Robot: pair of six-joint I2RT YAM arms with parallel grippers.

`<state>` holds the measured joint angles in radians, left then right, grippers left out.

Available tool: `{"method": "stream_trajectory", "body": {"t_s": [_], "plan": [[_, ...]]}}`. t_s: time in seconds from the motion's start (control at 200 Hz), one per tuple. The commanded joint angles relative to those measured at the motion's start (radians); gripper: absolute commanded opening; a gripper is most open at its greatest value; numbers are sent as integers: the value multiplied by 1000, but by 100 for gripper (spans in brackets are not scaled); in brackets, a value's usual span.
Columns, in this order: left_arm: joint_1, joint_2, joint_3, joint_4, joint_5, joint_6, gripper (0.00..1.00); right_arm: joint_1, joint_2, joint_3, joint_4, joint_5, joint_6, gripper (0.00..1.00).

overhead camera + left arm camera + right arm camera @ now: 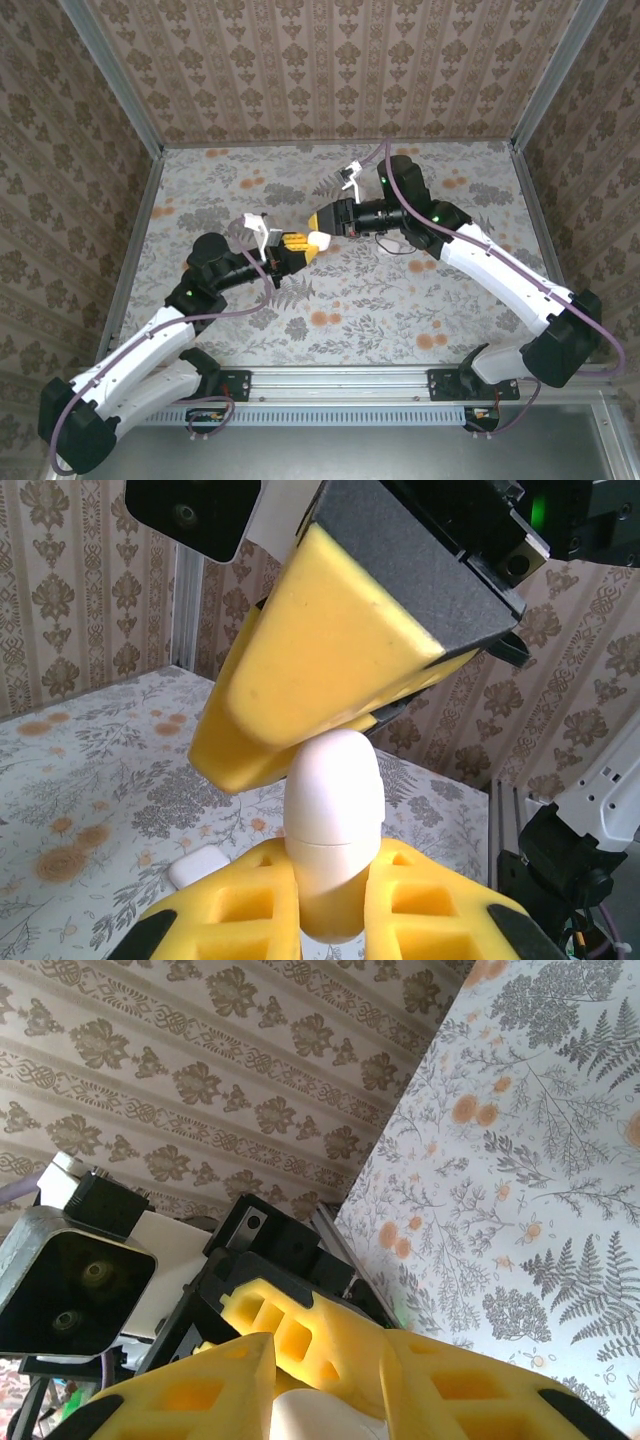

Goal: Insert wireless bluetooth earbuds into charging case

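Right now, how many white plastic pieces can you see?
2. The charging case stands clamped in the left gripper, with the right gripper at its top. A second white piece lies on the table beyond it. Others may be hidden by the grippers.

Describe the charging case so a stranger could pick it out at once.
Over the middle of the table, the left gripper clamps the charging case: a glossy white, rounded pebble with a seam round its middle. The other white piece is flatter and lies on the table.
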<state>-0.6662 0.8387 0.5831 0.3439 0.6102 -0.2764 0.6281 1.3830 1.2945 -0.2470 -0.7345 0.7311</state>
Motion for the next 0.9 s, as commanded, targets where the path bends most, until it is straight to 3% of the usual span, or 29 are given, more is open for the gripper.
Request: {"method": "stream_trajectory", "body": {"t_s": [0.0,0.305,0.525,0.675,0.895], "plan": [[14,2,34,12,-36,-13,0,15,-38,25,-60,-65,-48,33],[37,8,40,48,-27,-96,0,19,-62,-11,-117,56,-123,30],[47,33,57,85,-12,-168,0,75,-39,-14,-156,173,-194,27],[52,41,60,37,-24,-147,0,80,-56,-8,-173,233,-219,39],[77,51,15,-31,-80,-127,0,27,-179,-35,-190,435,-262,58]]}}
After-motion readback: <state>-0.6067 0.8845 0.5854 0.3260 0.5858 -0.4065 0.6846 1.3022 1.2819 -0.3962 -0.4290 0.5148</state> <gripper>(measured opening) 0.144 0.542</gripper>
